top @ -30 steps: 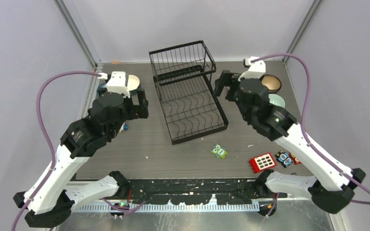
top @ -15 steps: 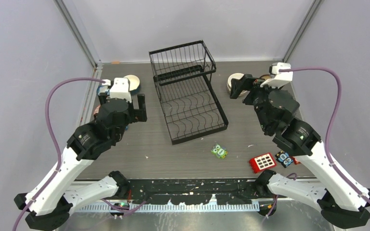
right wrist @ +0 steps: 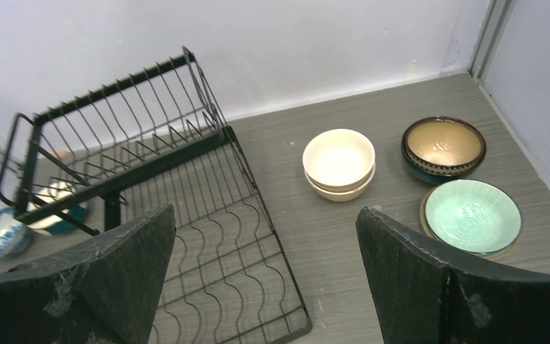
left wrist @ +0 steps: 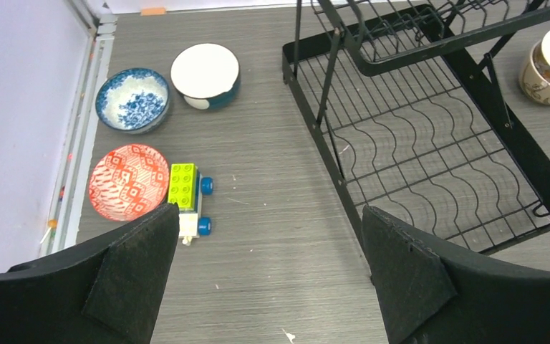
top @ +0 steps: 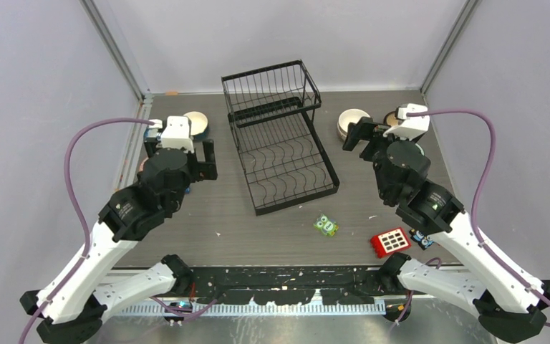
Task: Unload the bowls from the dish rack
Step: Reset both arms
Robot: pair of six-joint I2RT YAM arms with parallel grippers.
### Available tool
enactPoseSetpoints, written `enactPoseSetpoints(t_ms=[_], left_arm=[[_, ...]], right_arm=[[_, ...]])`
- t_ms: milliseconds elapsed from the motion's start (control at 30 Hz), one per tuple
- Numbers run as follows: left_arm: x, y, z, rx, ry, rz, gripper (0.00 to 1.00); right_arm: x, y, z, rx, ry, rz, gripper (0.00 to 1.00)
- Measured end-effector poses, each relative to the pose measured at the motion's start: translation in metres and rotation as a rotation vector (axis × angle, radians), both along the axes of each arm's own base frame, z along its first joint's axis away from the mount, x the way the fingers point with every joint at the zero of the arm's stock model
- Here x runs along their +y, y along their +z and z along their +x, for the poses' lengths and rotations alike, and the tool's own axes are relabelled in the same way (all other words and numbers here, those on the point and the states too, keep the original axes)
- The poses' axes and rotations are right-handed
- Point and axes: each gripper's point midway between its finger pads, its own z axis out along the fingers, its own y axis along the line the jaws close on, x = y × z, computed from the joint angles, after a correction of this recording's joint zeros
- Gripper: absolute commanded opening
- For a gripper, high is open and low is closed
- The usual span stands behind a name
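The black wire dish rack stands mid-table, and no bowl shows in either tier. Left of it on the table sit a blue-patterned bowl, a white-and-teal bowl and a red patterned bowl. Right of the rack are stacked cream bowls, a dark brown bowl and a mint green bowl. My left gripper hangs open over bare table beside the rack's left edge. My right gripper is open too, to the right of the rack, holding nothing.
A lime and white brick car lies beside the red bowl. A green owl block, a red block and a blue toy lie near the front right. Walls close in the left, back and right.
My right arm swung away from the rack's right side toward the right, uncovering the cream bowls. The left arm drew back slightly. Both grippers stayed open.
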Motion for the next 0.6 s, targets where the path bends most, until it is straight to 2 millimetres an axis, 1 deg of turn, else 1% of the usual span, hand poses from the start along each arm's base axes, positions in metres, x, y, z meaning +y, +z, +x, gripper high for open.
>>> enactPoseSetpoints(t_ms=[100, 267, 367, 500, 567, 600], left_arm=[[-0.008, 0.002, 0.003, 0.009, -0.027, -0.001, 1.0], [-0.024, 0.021, 0.012, 0.001, -0.064, -0.026, 1.0], [-0.027, 0.032, 0.011, -0.015, -0.079, -0.046, 1.0], [-0.024, 0.058, 0.009, -0.06, -0.084, -0.068, 1.0], [-0.022, 0.078, 0.009, -0.096, -0.086, -0.077, 1.0], [-0.02, 0.087, 0.008, -0.116, -0.086, -0.081, 1.0]], right_arm=[[0.002, 0.008, -0.001, -0.029, 0.01, 0.045, 1.0], [0.007, 0.009, 0.0, -0.032, 0.033, 0.063, 1.0], [0.008, 0.01, -0.001, -0.035, 0.043, 0.066, 1.0], [0.006, 0.014, -0.004, -0.043, 0.05, 0.058, 1.0], [0.005, 0.024, -0.005, -0.051, 0.053, 0.046, 1.0], [0.004, 0.034, -0.006, -0.063, 0.053, 0.052, 1.0]])
